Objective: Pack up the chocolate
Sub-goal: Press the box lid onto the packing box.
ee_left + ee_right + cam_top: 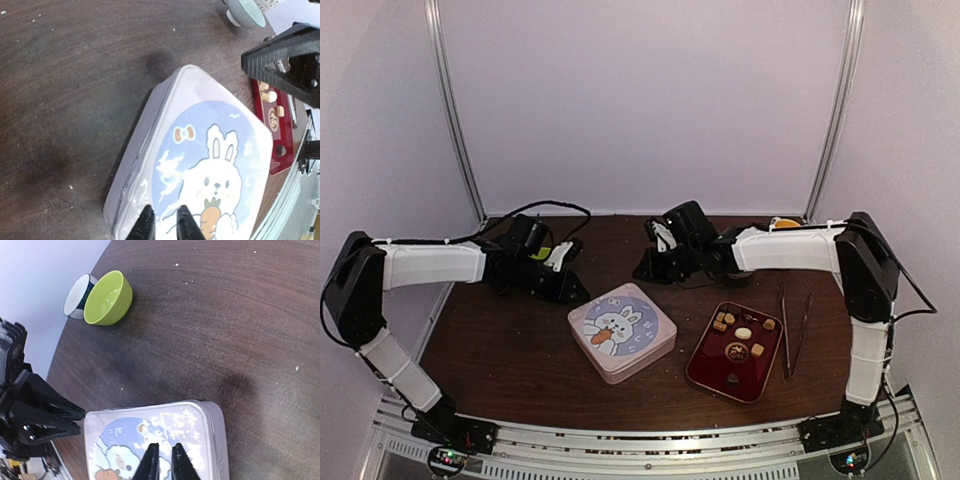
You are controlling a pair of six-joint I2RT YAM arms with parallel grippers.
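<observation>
The chocolate pieces (pixel 744 333), cream, tan and dark brown, lie in a small red tray (pixel 705 368) at the front right. They also show in the left wrist view (pixel 270 96). A closed pale tin (pixel 622 331) with a rabbit lid sits mid-table, left of the tray. My left gripper (pixel 572 291) hovers just behind the tin's left corner, jaws together and empty (pixel 166 226). My right gripper (pixel 642 270) hovers behind the tin, jaws together and empty (pixel 164 464). Both wrist views look down on the tin lid (pixel 210 165) (pixel 150 435).
Metal tongs (pixel 795 325) lie right of the tray. A green bowl (pixel 107 297) and a white bowl with a dark outside (pixel 75 290) stand at the back left. A pale bowl (pixel 245 11) stands at the back right. Small crumbs dot the dark wooden table (pixel 520 340).
</observation>
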